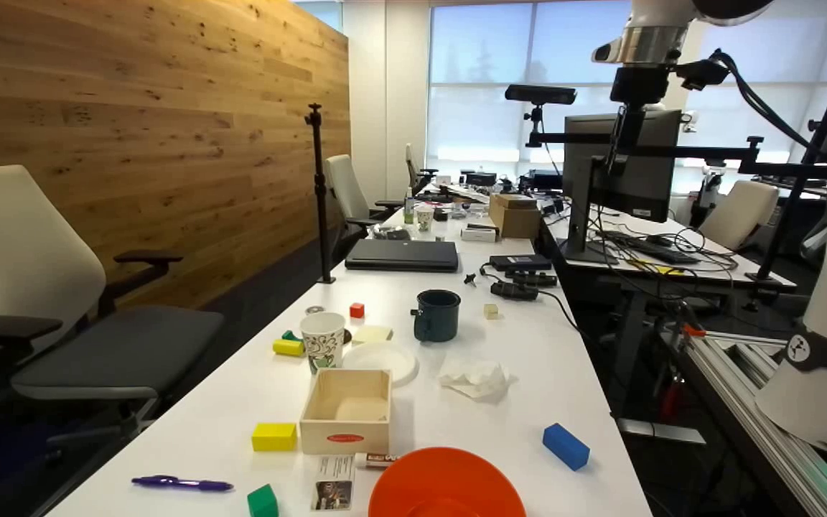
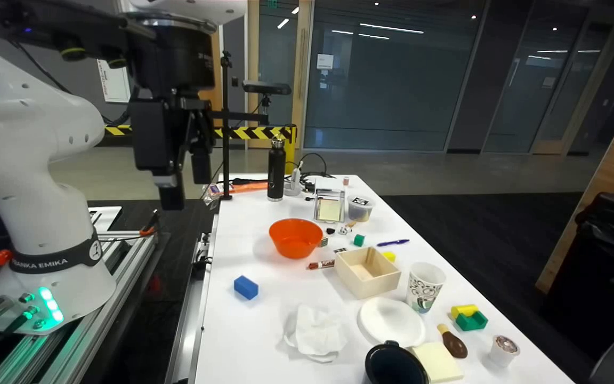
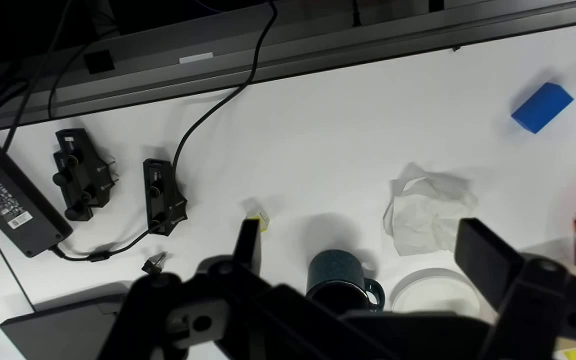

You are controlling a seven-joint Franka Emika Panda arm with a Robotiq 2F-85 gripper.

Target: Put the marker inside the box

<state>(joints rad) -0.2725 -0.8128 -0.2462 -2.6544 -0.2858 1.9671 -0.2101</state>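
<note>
Because the marker [image 2: 321, 264] lies just beside the box [image 2: 379, 285], we judge that the gripper [image 3: 361, 242], spread wide and empty, could strike the box's wall when descending.

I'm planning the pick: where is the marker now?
In an exterior view, the marker lies on the table just left of the box, below and right of the orange bowl; the wrist view shows it far right.
</note>
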